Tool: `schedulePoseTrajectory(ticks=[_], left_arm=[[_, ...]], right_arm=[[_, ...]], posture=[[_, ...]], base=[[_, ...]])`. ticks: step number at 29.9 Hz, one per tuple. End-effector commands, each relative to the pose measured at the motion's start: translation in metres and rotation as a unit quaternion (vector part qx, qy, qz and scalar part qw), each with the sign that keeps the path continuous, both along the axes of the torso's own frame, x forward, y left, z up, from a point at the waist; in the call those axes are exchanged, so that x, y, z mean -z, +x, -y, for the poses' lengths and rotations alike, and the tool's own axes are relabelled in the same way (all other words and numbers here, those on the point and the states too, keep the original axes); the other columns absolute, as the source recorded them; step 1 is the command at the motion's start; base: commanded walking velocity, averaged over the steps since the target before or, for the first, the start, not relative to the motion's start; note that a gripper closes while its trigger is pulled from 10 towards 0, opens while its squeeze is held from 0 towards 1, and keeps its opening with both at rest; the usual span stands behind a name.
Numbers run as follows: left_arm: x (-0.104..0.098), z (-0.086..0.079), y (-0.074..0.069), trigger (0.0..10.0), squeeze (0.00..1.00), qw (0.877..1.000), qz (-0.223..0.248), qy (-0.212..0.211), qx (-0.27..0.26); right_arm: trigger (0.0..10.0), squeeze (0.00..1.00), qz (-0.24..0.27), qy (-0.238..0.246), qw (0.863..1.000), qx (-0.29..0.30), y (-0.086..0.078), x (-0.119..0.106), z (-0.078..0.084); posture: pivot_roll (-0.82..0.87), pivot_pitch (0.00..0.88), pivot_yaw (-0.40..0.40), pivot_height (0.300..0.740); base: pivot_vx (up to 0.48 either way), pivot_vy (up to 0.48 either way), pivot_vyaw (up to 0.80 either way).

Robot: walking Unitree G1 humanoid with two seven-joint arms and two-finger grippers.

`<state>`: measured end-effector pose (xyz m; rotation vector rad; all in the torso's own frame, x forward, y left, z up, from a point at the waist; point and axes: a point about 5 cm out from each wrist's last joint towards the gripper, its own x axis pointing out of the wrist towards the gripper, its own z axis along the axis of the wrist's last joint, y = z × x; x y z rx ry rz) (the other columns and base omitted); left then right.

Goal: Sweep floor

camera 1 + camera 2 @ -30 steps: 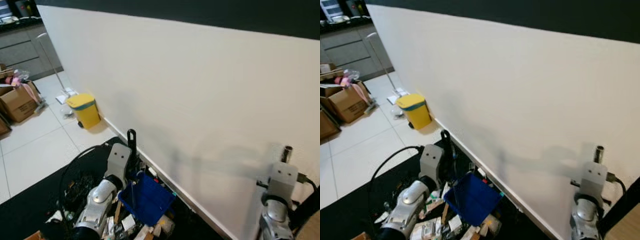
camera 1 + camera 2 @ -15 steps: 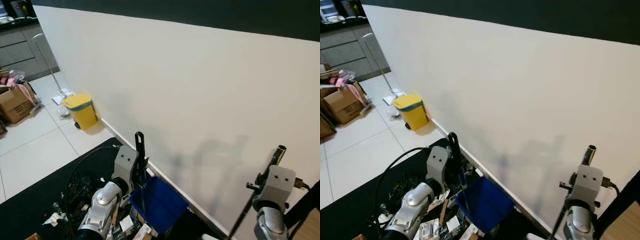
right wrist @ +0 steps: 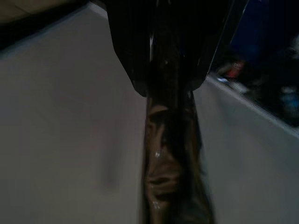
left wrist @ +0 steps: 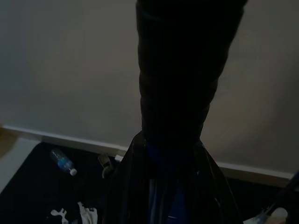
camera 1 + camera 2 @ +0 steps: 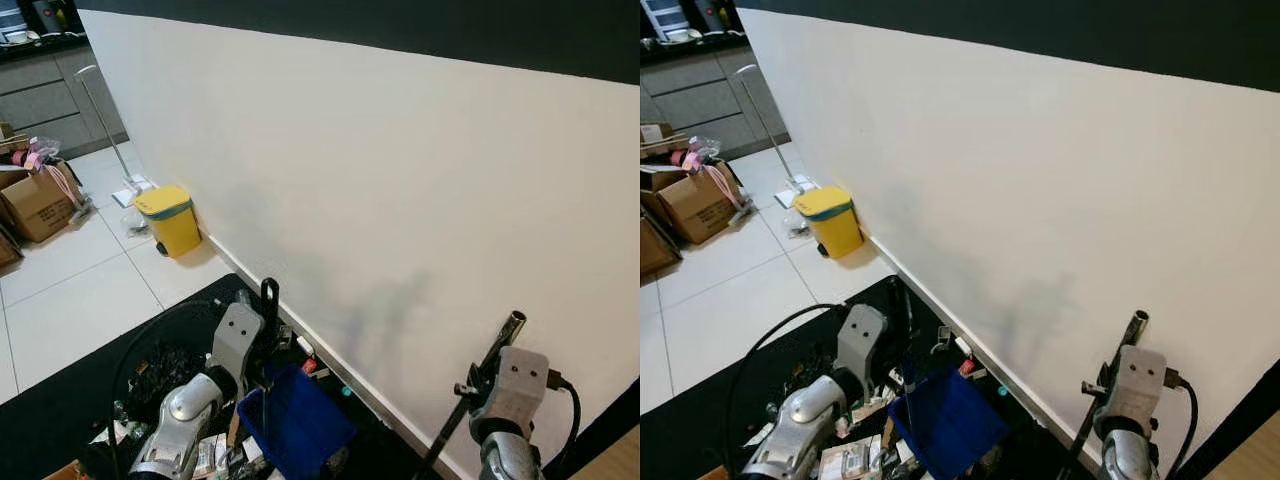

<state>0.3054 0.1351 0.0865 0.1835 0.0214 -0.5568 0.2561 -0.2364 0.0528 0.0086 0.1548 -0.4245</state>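
My left gripper [image 5: 268,292] is low over the black mat [image 5: 60,420], shut on the thin upright handle of a blue dustpan [image 5: 296,422]. The pan rests among litter close to the wall's skirting. In the left wrist view the blue pan [image 4: 163,186] shows between the dark fingers. My right gripper [image 5: 508,336] is at the lower right, shut on a dark, shiny broom pole [image 5: 455,420] that slants down to the left. That pole [image 3: 170,177] runs straight out between the fingers in the right wrist view. The broom's head is hidden.
A white wall [image 5: 400,180] runs diagonally along my right. Paper scraps and a small bottle [image 4: 62,163] lie on the mat, and a black cable loops from my left arm. A yellow bin [image 5: 168,218] stands by the wall, with cardboard boxes [image 5: 38,200] and white tiles [image 5: 70,300] beyond.
My right gripper and the broom pole have dropped and moved left, the pole now slanting more. The left arm and dustpan have sunk slightly. The camera has shifted as well.
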Motion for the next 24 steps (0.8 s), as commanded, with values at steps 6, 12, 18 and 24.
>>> schedulePoseTrajectory(ticks=[6,12,18,24], left_arm=[[-0.007,0.004,0.001,10.0,0.00,1.000,0.016,-0.008,0.000],[-0.009,0.008,0.004,10.0,0.00,1.000,0.018,-0.009,0.003],[-0.012,0.007,0.005,10.0,0.00,1.000,0.021,-0.011,0.001],[-0.011,0.006,0.003,10.0,0.00,1.000,0.019,-0.010,-0.003]], right_arm=[[10.0,0.00,0.027,-0.058,0.990,0.127,-0.008,-0.023,0.037],[10.0,0.00,0.020,-0.023,0.980,0.196,-0.005,-0.019,0.048],[10.0,0.00,0.017,-0.026,0.965,0.259,-0.002,-0.025,0.060],[10.0,0.00,0.003,-0.027,0.951,0.307,-0.001,-0.029,0.075]], posture=[[-0.05,0.080,0.090,0.740],[-0.05,0.084,0.099,0.740],[-0.03,0.087,0.103,0.740],[-0.03,0.092,0.106,0.740]], base=[[0.000,0.000,0.00],[0.000,0.000,0.00],[0.000,0.000,0.00],[0.000,0.000,0.00]])
